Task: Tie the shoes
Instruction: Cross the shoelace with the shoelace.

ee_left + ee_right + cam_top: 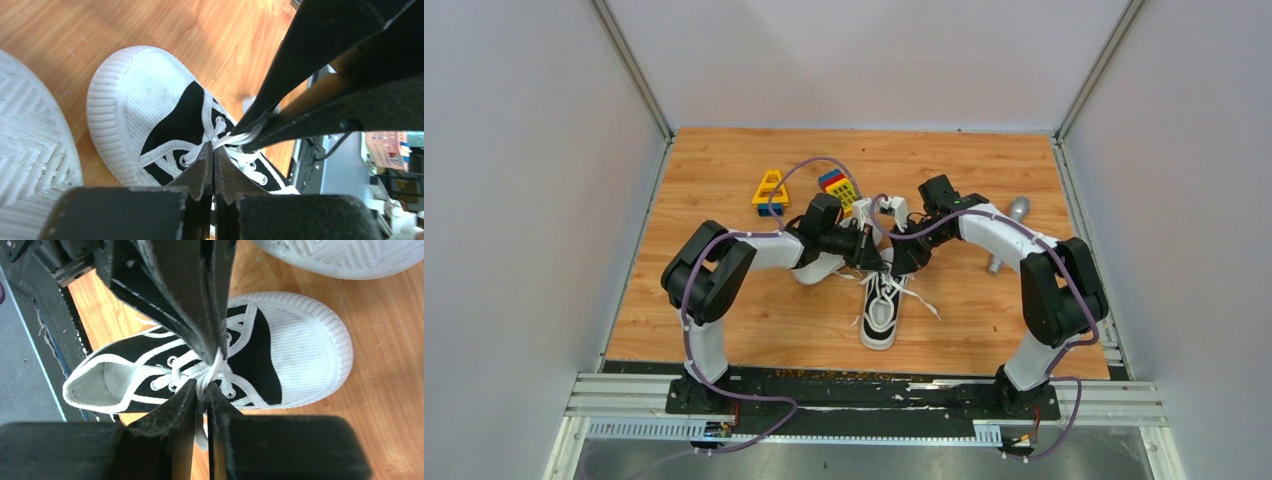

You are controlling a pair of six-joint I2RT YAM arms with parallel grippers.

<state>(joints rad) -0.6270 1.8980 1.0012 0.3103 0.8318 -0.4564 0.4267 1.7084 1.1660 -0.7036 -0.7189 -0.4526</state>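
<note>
One black sneaker [879,322] with a white toe cap stands upright on the wood table, toe toward the back. It also shows in the left wrist view [150,95] and the right wrist view [295,355]. My left gripper [874,255] is shut on a white lace [200,150] just above the eyelets [214,150]. My right gripper [904,262] faces it and is slightly open around another strand of lace [212,367] over the same spot [202,388]. The second sneaker [821,268] lies sole up under my left arm; its white sole shows in both wrist views [25,150] [345,255].
Colourful toy blocks [770,190] [839,187] sit behind the left arm. A grey metal cylinder [1014,213] lies at the back right. Loose lace ends [924,303] trail right of the upright sneaker. White walls enclose the table on three sides.
</note>
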